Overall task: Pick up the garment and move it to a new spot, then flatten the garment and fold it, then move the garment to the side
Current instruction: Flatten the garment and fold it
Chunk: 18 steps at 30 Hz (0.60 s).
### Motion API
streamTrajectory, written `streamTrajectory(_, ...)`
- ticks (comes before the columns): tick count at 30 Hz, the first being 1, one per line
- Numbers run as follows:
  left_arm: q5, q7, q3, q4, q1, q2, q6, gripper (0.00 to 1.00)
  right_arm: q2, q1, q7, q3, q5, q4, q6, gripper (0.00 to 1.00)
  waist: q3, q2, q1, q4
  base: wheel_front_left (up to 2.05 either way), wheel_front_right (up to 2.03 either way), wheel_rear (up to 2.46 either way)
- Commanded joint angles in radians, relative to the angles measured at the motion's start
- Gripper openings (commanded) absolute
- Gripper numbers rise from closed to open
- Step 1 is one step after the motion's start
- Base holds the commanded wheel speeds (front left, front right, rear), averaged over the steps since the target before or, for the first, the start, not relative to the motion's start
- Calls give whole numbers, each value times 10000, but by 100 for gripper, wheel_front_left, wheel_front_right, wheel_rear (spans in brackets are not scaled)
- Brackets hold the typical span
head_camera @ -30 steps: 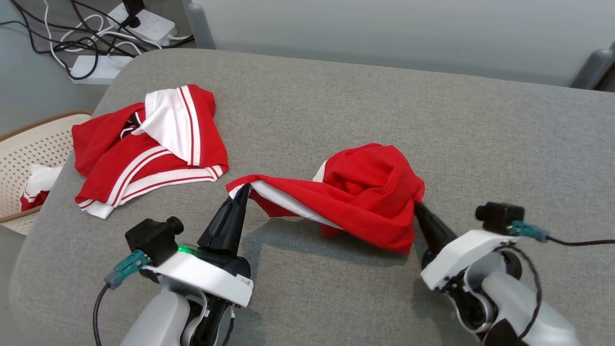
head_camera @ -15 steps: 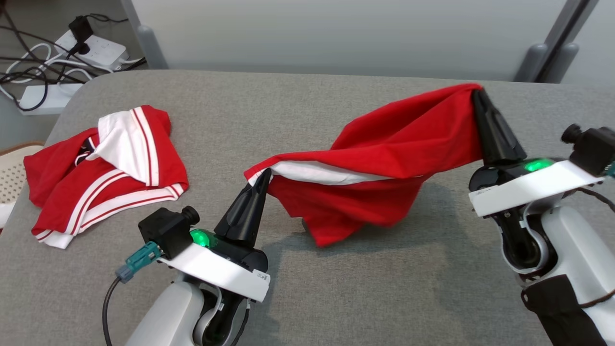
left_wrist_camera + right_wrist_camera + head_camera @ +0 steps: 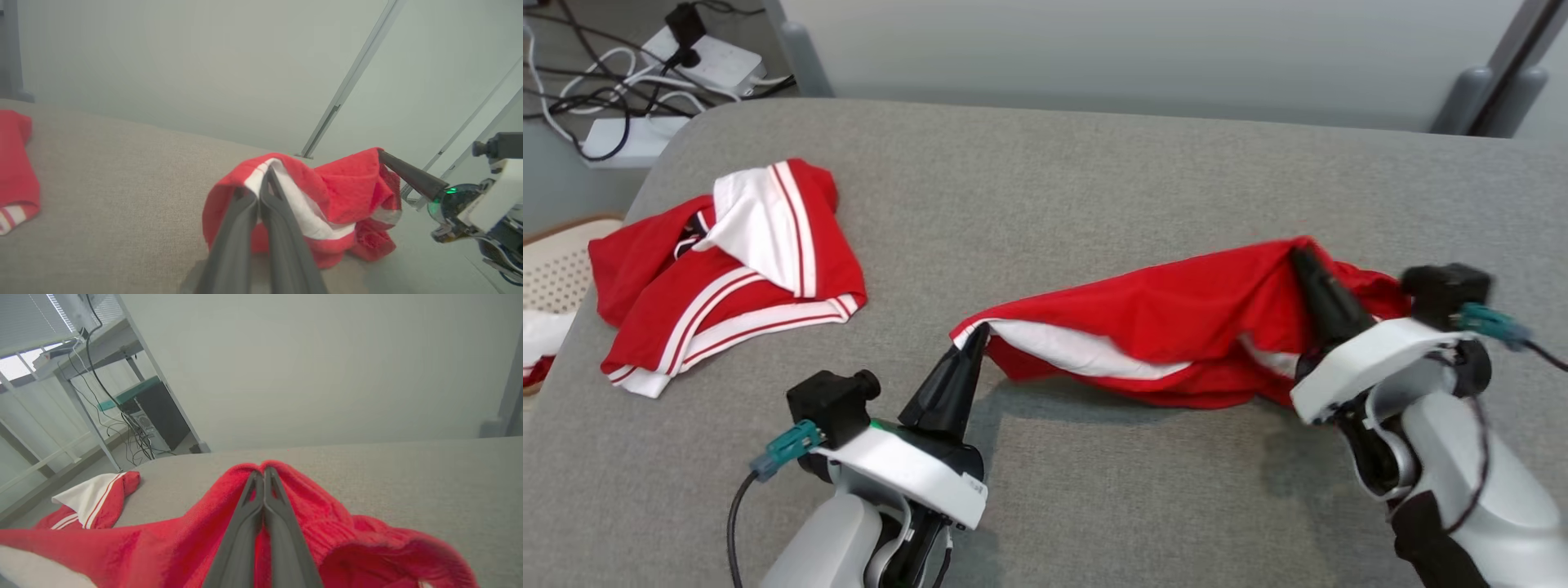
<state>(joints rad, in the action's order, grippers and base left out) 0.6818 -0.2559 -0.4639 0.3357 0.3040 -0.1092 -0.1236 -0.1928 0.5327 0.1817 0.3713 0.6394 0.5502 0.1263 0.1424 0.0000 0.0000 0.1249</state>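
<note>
Two ends of the crumpled red-and-white garment [image 3: 1168, 314] are pinched by left pincer [image 3: 980, 333] and right pincer [image 3: 1299, 256].

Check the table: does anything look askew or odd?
The garment hangs twisted and bunched between the left gripper and right gripper, not flat. A second garment lies crumpled near the table's left edge.

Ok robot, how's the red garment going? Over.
Both shut on red-and-white fabric garment: left gripper, right gripper. It sags between them onto grey padded table. Apart, far left: second red-and-white garment.
</note>
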Motion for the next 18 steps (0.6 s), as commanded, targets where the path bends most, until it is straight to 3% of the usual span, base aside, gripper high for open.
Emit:
streamTrajectory(1,125,-59,189,-8,681,-51,-71,0,124,600,-276,442,-426,692,44,0,234,0,0,255,0,0,0)
streamTrajectory(2,157,-59,128,110,778,-23,-71,0,207,819,-290,492,-554,1262,44,18,301,0,0,326,0,0,0)
streamTrajectory(3,177,-59,71,242,867,4,-71,0,295,1041,-212,511,-620,1720,44,78,366,0,0,398,0,0,0)
streamTrajectory(4,173,-59,45,349,950,30,-71,0,372,1247,-43,522,-634,2046,44,100,415,0,0,461,0,0,0)
streamTrajectory(10,79,-59,466,648,984,143,-71,0,357,1792,655,865,-217,2438,44,100,505,0,0,316,0,0,0)
streamTrajectory(18,-295,-59,1075,712,709,276,-71,0,-705,667,795,939,819,1005,44,100,339,0,0,-306,0,0,0)
